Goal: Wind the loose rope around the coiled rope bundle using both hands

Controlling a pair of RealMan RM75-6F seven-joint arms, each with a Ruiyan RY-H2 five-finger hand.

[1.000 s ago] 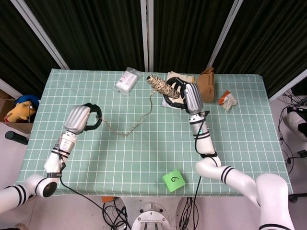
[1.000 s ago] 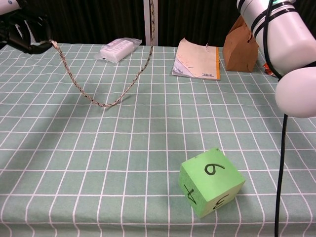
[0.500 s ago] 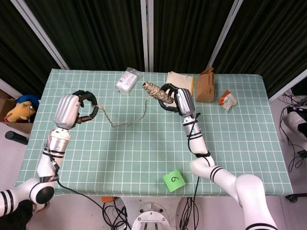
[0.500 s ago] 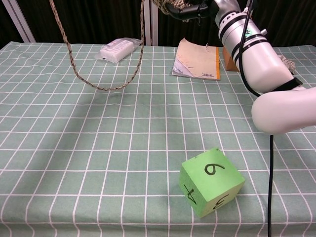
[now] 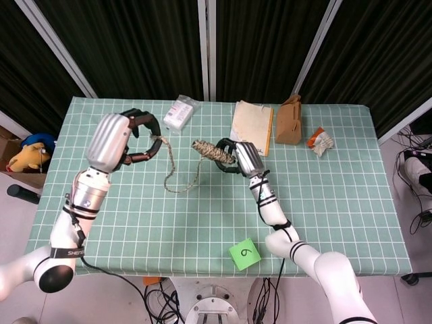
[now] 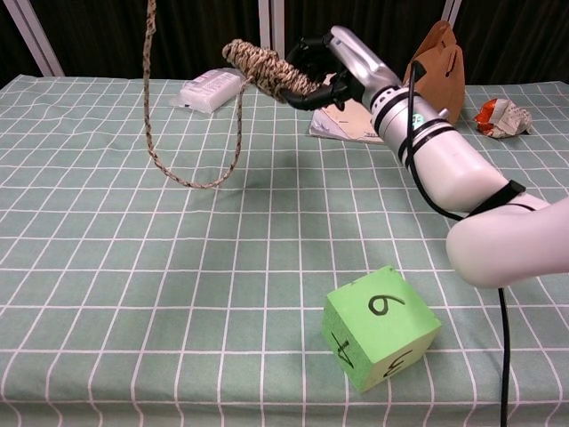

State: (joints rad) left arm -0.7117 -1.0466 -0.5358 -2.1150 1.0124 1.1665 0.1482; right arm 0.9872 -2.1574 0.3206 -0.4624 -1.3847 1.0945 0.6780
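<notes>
My right hand [image 5: 237, 156] [image 6: 338, 67] grips one end of the coiled rope bundle [image 5: 210, 150] [image 6: 267, 69], a tan cylinder held level above the table. A loose rope [image 5: 178, 181] [image 6: 191, 142] hangs from the bundle's far end in a U-shaped loop. Its low point lies near the cloth. The other end rises to my left hand [image 5: 128, 138], which pinches it near the fingertips. In the chest view the left hand is out of frame above.
On the green checked tablecloth [image 5: 169, 223] sit a green numbered cube [image 5: 244, 254] [image 6: 380, 326] near the front edge, a white packet [image 5: 179, 113] [image 6: 209, 90], a tan notebook [image 5: 252, 125] [image 6: 356, 111], a brown paper bag [image 5: 289, 120] [image 6: 436, 71] and a crumpled wrapper [image 5: 320, 140] [image 6: 501, 117] at the back.
Both hands have moved towards each other. The bundle has come left and lower over the table. The left hand has risen and moved right, so the hanging loop has narrowed.
</notes>
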